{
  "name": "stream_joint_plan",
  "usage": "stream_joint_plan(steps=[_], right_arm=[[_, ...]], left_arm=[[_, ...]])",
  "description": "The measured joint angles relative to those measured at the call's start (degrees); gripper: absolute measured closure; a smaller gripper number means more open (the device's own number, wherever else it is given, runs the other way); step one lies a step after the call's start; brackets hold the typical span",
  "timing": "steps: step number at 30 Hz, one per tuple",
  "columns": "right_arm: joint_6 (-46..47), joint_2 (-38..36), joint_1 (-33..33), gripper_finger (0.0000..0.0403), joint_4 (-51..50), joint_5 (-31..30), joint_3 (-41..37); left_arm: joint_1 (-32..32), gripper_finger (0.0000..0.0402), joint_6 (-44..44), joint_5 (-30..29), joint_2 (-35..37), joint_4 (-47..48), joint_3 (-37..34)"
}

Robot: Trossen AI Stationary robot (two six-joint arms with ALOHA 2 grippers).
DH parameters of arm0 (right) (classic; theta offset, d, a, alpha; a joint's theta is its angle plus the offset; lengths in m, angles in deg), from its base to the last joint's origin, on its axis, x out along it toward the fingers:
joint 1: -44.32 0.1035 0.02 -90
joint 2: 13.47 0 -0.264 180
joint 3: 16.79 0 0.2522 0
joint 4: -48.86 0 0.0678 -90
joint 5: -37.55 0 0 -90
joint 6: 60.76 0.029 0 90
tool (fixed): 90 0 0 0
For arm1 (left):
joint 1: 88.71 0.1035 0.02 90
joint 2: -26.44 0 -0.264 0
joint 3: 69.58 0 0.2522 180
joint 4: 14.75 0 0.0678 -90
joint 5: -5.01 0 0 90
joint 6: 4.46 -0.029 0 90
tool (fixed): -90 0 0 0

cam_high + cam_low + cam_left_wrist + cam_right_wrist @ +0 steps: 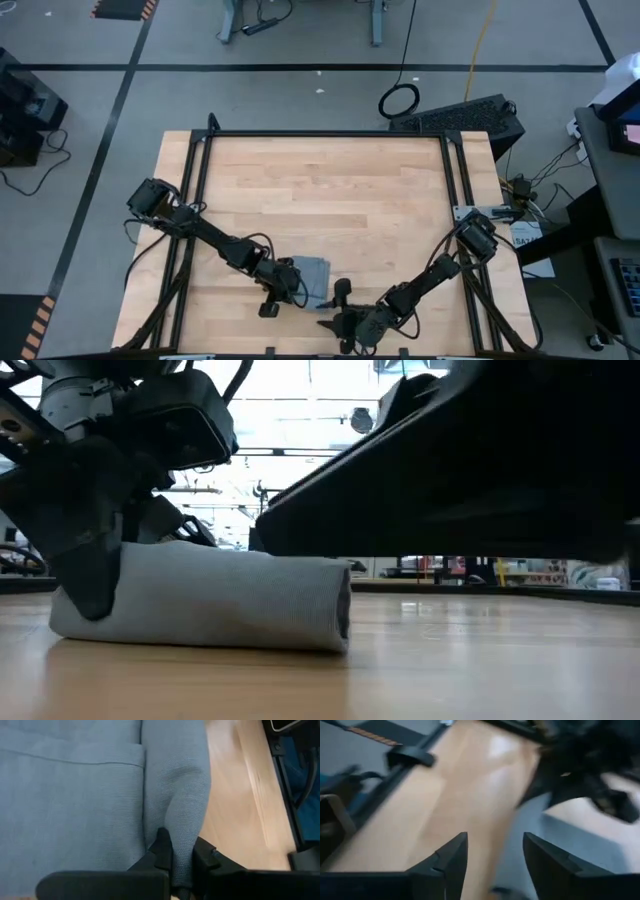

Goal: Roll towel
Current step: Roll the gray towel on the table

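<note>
Towel (312, 272) first: we see one grey-blue cloth, folded flat with only its near edge rolled up so far, lying on the wooden worktop (330, 190) close to its near edge, a little left of the middle. In the low view the roll (215, 600) lies flat on the wood with its spiral end facing right.

Room to move is plentiful toward the far edge and both far corners, where bare wood spreads out; toward the near edge there is only a narrow strip, and both arms crowd it.

We count two grippers. The left gripper (272, 298) sits at the roll's left end, its jaws pressed together and pinching a fold of the towel (181, 805), as the left wrist view shows. The right gripper (337, 308) hovers just beside the roll's right end, near the near edge, jaws spread with nothing between them; its fingers (451, 857) frame bare wood and the towel's edge.

A black frame (330, 133) runs along the far edge and down both sides of the worktop, bounding any sideways reach.
</note>
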Motion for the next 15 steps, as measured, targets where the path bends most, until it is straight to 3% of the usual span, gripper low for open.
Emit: stream_joint_plan(steps=[4, 10, 15], right_arm=[[3.4, 0.8, -0.7, 0.0239, -0.6, 5.3, 0.0], [3.8, 1.6, -1.6, 0.0262, -0.7, 3.6, 0.0], [0.5, 1.6, -1.3, 0.0251, 0.3, 1.3, 0.0]], left_arm=[[1.1, 0.0377, 1.9, 0.6, 0.0, 0.0, 0.0], [1.4, 0.0377, 1.9, 0.6, 0.0, -0.1, 0.0], [1.4, 0.0377, 1.9, 0.5, 0.0, 0.0, 0.0]])
